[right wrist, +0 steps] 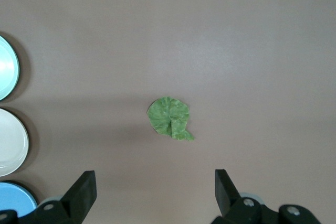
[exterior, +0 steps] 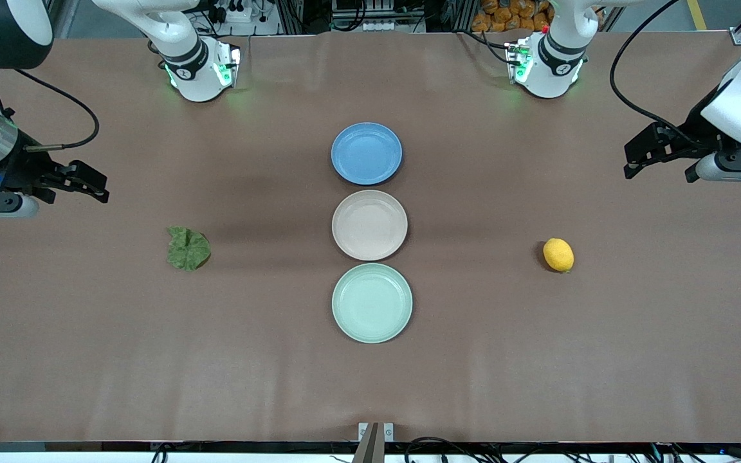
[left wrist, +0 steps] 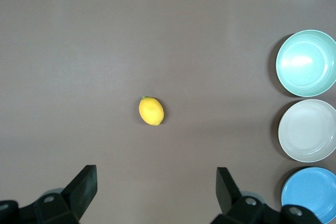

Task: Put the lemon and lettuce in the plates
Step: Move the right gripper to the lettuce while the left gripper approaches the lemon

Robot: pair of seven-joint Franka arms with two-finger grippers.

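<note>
**Both arms poised high, nothing picked up yet**

The lemon (exterior: 558,254) lies on the brown worktop (exterior: 538,360) toward the left arm's end, well apart from the plates. The lettuce leaf (exterior: 188,249) lies toward the right arm's end, equally clear of them. Between the two runs a row of three empty plates: the blue plate (exterior: 366,153) farthest from the front camera, the beige-pink plate (exterior: 369,224) in the middle, and the mint green plate (exterior: 372,302) nearest.

The left tool (left wrist: 156,190) hangs with its jaws spread wide and empty over the worktop near the lemon; the right tool (right wrist: 155,192) does the same near the lettuce.

To do the pick well, each arm should probably come down centred on its item. The lemon is likely to roll, so the jaws should close across its narrow middle rather than its ends. The leaf lies flat and thin, so the fingers will likely need to reach almost to the worktop and pinch a raised fold. Steer clear of the blue plate.

In the front view both tools are partly cut off at the frame's edges. The wrist views show only the finger ends, and each crops the plates.
</note>
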